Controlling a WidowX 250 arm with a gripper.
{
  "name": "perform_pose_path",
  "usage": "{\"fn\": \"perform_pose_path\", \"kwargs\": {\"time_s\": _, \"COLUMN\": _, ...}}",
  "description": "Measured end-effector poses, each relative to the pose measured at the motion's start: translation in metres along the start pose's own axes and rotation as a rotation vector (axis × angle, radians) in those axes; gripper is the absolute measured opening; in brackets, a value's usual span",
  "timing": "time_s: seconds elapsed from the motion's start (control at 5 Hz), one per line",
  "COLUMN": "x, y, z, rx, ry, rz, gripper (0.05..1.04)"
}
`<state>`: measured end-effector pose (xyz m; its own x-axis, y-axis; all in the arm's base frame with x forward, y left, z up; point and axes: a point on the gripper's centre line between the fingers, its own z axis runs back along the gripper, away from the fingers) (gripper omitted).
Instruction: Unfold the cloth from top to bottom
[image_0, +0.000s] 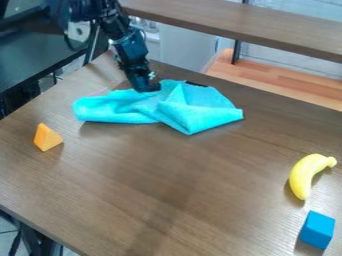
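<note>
Turquoise cloth (194, 109) bunched on the brown counter (174, 175), the hand (148, 87) at its far edge.
Folds and creases run through the cloth, which lies toward the far side of the counter, its left part a flattish strip and its right part a broader, pointed fold. Nearer the camera than the strip's left end, and apart from it, stands an orange wedge (47, 137); a yellow banana (305, 175) lies well apart at the right, with a blue block (317, 229) near it, closer to the camera. A small dark object (196, 84) sits right by the cloth's far edge. The black arm (127, 42) slants down from the upper left, the hand pointing downward; whether it is wide, narrow or gripping cloth, I cannot tell.
</note>
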<state>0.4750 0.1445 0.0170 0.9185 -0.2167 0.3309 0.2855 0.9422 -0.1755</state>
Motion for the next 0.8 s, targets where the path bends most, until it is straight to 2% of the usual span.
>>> {"fn": "perform_pose_path", "kwargs": {"time_s": 0.2, "x": 0.000, "y": -0.018, "z": 0.024, "rx": -0.013, "ry": -0.047, "rz": -0.069, "gripper": 0.049}}
{"fn": "perform_pose_path", "kwargs": {"time_s": 0.4, "x": -0.010, "y": -0.045, "z": 0.039, "rx": -0.035, "ry": -0.103, "rz": -0.187, "gripper": 0.049}}
{"fn": "perform_pose_path", "kwargs": {"time_s": 0.6, "x": -0.029, "y": -0.070, "z": 0.042, "rx": -0.014, "ry": -0.130, "rz": -0.272, "gripper": 0.049}}
{"fn": "perform_pose_path", "kwargs": {"time_s": 0.8, "x": -0.048, "y": -0.100, "z": 0.032, "rx": -0.047, "ry": -0.101, "rz": -0.382, "gripper": 0.049}}
